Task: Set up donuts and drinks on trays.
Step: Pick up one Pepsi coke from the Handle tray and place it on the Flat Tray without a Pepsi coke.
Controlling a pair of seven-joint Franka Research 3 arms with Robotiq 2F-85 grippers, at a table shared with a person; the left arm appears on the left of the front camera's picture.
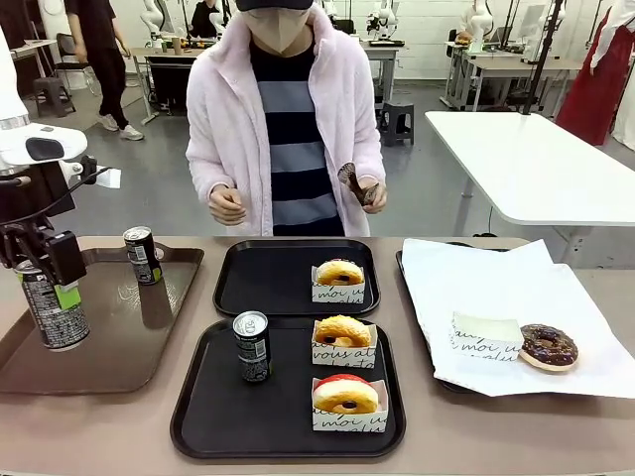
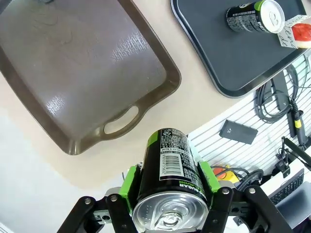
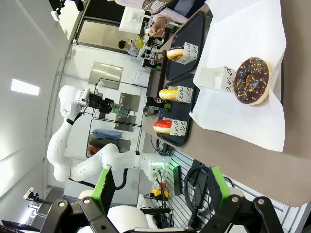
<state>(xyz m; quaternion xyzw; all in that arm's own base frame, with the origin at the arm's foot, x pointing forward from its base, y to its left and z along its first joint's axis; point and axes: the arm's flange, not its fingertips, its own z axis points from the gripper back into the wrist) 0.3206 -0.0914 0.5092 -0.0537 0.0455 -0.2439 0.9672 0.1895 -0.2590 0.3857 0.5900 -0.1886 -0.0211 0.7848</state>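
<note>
Left hand: your left hand [image 1: 42,270] is clamped on a drink can [image 1: 55,315], with a green pad on each side of it. It hangs over the left part of the brown tray [image 1: 149,342].
Right hand: your right hand [image 3: 163,194] stands wide, with nothing between its fingers.
Open room: the far black tray [image 1: 248,288] is bare on its left half, with the far donut [image 1: 339,273] at its right. The near black tray [image 1: 198,416] has a bare strip left of its standing can [image 1: 252,346]. The middle donut [image 1: 342,330] and front donut [image 1: 345,395] fill its right side.
Axis: the held can is upright, its long axis vertical and its silver top toward your wrist.
Surface: the tabletop [image 1: 99,426] is tan. A second can [image 1: 142,255] stands at the brown tray's far end.
Room: a person stands across from you, and a white table [image 1: 526,159] is behind them.
</note>
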